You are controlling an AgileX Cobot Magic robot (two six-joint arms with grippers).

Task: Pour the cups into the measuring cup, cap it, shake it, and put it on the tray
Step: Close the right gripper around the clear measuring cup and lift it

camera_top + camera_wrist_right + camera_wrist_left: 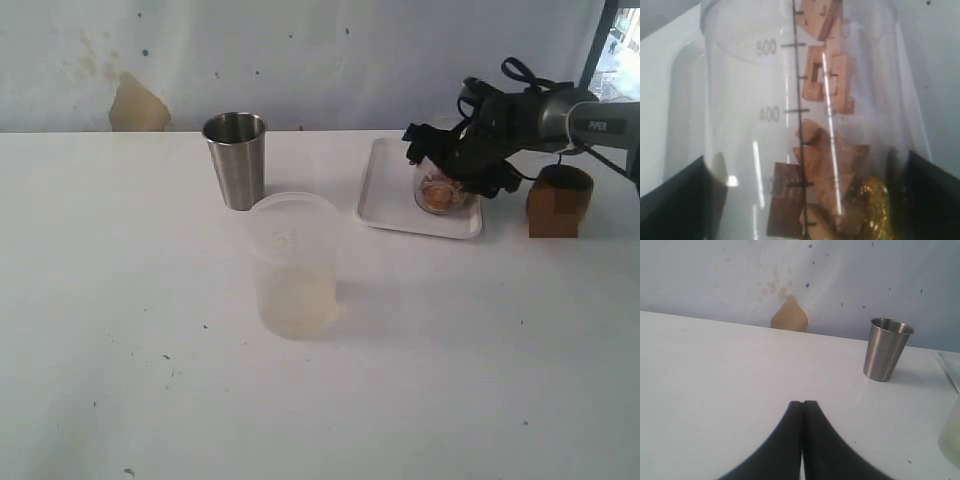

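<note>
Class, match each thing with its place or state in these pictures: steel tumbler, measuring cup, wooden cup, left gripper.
Things:
1 steel tumbler
2 measuring cup
3 wooden cup
4 left gripper

Places or states:
A standing on the white tray
B shut, holding nothing
C on the table, right of the white tray in the exterior view
D on the table, just behind the frosted container

Pairs: 1-D, 2-A, 3-C, 4-B
</note>
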